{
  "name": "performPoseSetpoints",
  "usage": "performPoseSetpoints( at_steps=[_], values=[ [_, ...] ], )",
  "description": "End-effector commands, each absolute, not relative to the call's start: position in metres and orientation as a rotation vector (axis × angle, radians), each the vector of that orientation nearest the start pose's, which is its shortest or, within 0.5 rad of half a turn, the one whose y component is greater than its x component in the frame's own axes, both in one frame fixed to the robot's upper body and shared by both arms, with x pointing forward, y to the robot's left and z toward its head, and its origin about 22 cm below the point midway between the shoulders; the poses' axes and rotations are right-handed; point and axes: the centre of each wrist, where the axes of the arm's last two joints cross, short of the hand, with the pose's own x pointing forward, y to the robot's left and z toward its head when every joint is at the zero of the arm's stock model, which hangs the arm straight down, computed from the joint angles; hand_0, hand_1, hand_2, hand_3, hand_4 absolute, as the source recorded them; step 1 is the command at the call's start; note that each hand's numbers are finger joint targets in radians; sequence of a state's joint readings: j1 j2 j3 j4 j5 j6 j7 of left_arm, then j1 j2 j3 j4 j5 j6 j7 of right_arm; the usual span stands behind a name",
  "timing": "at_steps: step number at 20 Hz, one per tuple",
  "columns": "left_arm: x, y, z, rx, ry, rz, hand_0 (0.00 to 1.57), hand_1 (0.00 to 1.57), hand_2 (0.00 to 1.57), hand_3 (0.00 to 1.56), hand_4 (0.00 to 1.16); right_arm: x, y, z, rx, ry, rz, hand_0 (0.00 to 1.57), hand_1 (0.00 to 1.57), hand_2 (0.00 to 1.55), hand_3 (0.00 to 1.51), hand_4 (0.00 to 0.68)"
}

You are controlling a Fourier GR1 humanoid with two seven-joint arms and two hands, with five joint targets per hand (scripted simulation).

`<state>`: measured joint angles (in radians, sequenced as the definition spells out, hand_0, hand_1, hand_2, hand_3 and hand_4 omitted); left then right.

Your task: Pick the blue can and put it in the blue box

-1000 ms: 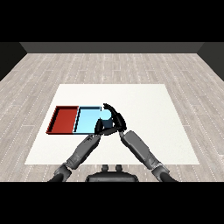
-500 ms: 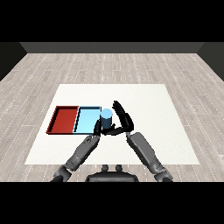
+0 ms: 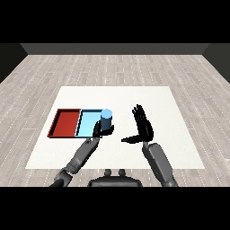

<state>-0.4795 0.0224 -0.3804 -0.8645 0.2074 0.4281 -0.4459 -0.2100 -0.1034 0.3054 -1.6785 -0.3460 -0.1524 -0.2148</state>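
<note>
The blue can (image 3: 106,120) stands upright at the right end of the light blue tray (image 3: 87,122), with my left hand around it. My right hand (image 3: 143,126) is open, fingers straight and thumb pointing left, a short way right of the can and apart from it. My left hand (image 3: 96,130) holds the can at the tray's near right corner, hiding part of its base.
The red tray (image 3: 57,122) lies against the blue tray's left side. Both sit on the white table (image 3: 179,134), whose near edge runs just behind my forearms.
My right hand has let go of the can, opened and drawn away to the right. The can is now held in my left hand at the right edge of the light blue tray. The left hand has barely moved.
</note>
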Motion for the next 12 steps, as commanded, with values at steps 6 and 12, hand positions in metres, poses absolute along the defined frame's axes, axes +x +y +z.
performPoseSetpoints(
  at_steps=[6, 12],
  values=[
    [0.333, 0.192, -0.034, 0.247, -1.675, -0.169, 1.57, 1.57, 1.57, 1.50, 1.13, 0.242, -0.220, 0.072, 0.294, -2.019, -0.154, 0.00, 0.00, 0.00, 0.00, 0.000],
    [0.356, 0.242, -0.041, 0.399, -1.493, -0.072, 1.57, 1.57, 1.57, 1.50, 1.09, 0.248, -0.246, 0.067, 0.242, -1.993, -0.147, 0.00, 0.00, 0.00, 0.00, 0.000]
  ],
)
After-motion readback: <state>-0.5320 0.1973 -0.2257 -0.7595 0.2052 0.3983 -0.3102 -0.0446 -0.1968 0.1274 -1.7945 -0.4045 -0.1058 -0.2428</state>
